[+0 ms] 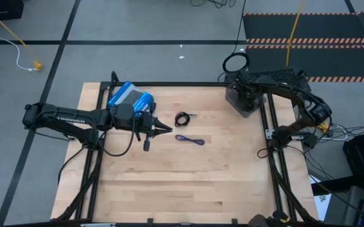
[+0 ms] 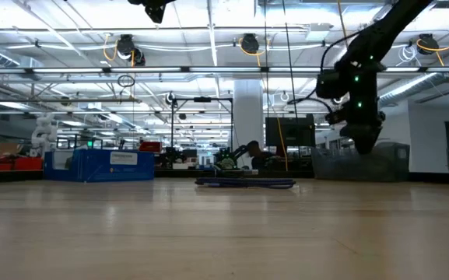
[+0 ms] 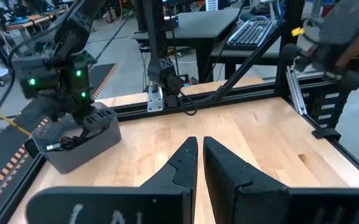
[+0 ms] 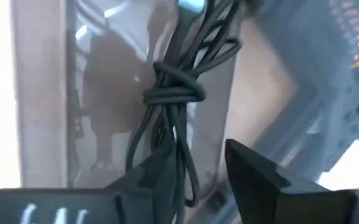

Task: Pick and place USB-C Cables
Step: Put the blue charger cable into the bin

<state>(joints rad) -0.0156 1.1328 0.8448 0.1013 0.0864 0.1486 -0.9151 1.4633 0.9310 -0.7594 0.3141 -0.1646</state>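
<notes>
The right gripper [image 4: 198, 168] hangs open over the clear bin [image 1: 241, 101], a knotted black USB-C cable [image 4: 173, 93] just beyond its fingertips.

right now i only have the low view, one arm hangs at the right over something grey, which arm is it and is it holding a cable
observer: It is the right arm. The right gripper is open above the grey bin, and a black bundled cable appears to lie in the bin at its fingers, unclamped.
operator: how many cables are on the table
observer: Two: a black coiled cable and a blue-purple cable, lying apart near the table's middle.
operator: wheres the left arm
observer: The left gripper hangs just beside those two, fingers almost together, holding nothing.
</notes>
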